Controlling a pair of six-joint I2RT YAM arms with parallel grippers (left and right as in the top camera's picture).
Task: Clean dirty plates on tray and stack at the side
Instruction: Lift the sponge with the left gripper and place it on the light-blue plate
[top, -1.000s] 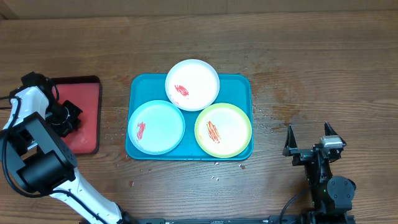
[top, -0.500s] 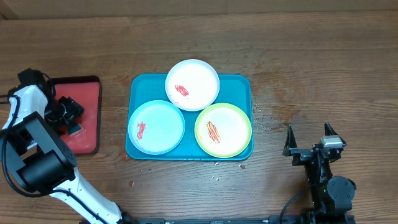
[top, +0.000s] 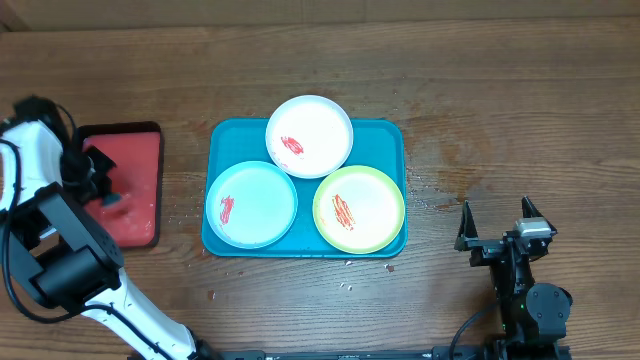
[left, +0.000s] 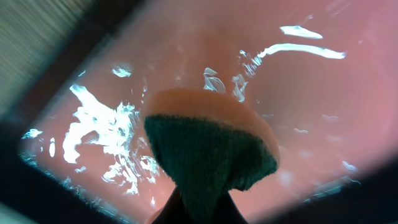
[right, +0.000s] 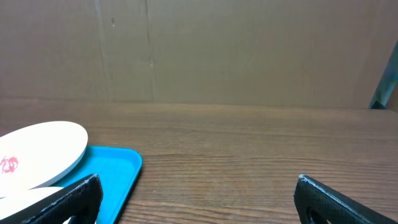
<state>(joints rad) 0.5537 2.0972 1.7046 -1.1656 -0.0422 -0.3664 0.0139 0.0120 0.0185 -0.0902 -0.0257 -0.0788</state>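
The teal tray (top: 390, 140) lies mid-table and holds three plates with red smears: a white plate (top: 309, 135) at the back, a light blue plate (top: 251, 204) at front left, and a yellow-green rimmed plate (top: 359, 209) at front right. My left gripper (top: 103, 192) is over the red tray, well left of the plates. In the left wrist view it (left: 199, 208) is shut on a dark green and tan sponge (left: 211, 146). My right gripper (top: 497, 228) is open and empty, to the right of the teal tray. The right wrist view shows its jaws (right: 199, 205), the teal tray's corner (right: 115, 168) and the white plate (right: 43, 149).
A smaller red tray (top: 140, 170) with a dark rim lies at the far left; its wet surface (left: 323, 93) fills the left wrist view. Small crumbs are scattered on the wood in front of the teal tray. A brown cardboard wall (right: 249, 50) stands behind the table.
My left arm has shifted a little to the left over the red tray with the sponge in its jaws. The plates and the right arm have not moved.
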